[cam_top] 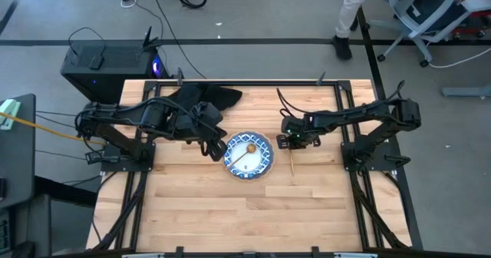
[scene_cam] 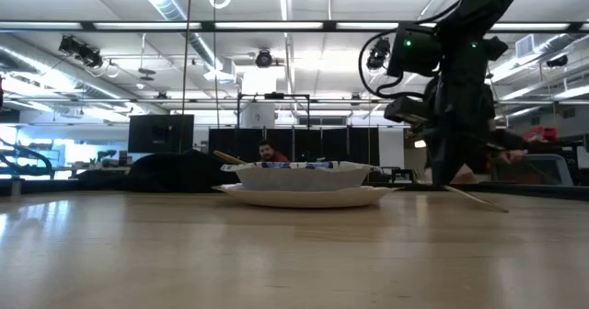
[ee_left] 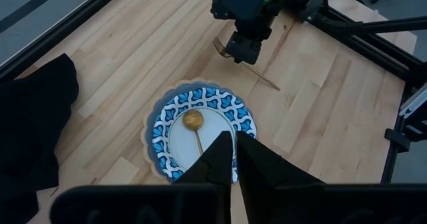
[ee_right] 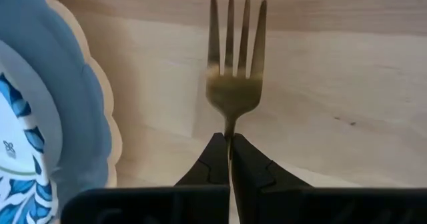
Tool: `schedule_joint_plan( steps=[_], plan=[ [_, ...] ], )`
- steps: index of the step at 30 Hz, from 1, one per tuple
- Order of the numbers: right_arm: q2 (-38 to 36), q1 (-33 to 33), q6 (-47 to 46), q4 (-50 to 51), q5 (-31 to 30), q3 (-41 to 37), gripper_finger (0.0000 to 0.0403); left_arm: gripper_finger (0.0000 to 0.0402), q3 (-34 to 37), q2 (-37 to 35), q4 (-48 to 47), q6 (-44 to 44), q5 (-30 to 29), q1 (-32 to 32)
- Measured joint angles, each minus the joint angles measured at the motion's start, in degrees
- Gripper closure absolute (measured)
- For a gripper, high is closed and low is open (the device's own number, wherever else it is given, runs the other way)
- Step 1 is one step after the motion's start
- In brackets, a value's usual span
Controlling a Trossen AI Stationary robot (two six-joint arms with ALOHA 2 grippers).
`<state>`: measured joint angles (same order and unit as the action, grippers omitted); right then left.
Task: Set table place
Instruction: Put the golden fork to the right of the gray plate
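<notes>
A blue-and-white patterned dish (cam_top: pixel 265 147) sits on a round blue-grey plate (ee_right: pixel 80 84) at the middle of the table (cam_top: pixel 230 212). A gold spoon (ee_left: pixel 195 134) lies in the dish, its bowl on the dish's floor. My left gripper (ee_left: pixel 233 144) is shut and empty, high above the plate's left edge (cam_top: pixel 213 148). My right gripper (cam_top: pixel 294 141) is shut on a gold fork (cam_top: pixel 292 162) just right of the plate. A black napkin (cam_top: pixel 203 97) lies bunched at the far edge. My right gripper pinches the fork's thin neck (ee_right: pixel 230 125), just behind the tines, between its two fingers. The fingers come from above, pointing down, and stand across the fork. The fork points its tines toward the far edge, and its handle end (scene_cam: pixel 497 208) is down at the table.
Black rails edge the table. Both arms' bases stand at the left and right sides. The near half of the table (cam_top: pixel 245 219) is bare wood. A person (scene_cam: pixel 267 151) shows in the room behind the table.
</notes>
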<state>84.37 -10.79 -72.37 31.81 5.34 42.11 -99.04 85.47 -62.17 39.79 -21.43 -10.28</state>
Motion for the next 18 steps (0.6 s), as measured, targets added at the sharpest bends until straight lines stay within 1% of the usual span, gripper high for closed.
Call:
schedule_joint_plan(
  steps=[6, 15, 18],
  plan=[
    [0.3, -0.1, -1.0, -0.3, -0.3, 0.0, 0.0399, 0.0368, 0.0, 0.0, 0.0, 0.0, 0.0, 0.0],
    [0.3, -0.1, -1.1, -1.9, -0.9, 0.0, 0.0377, 0.0378, 0.0, 0.0, 0.0, -0.1, 0.0, 0.0],
    [0.3, -0.1, -1.6, -2.2, -2.0, 0.0, 0.0371, 0.0377, 0.0, 0.0, 0.0, -0.1, 0.0, 0.0]
  ],
)
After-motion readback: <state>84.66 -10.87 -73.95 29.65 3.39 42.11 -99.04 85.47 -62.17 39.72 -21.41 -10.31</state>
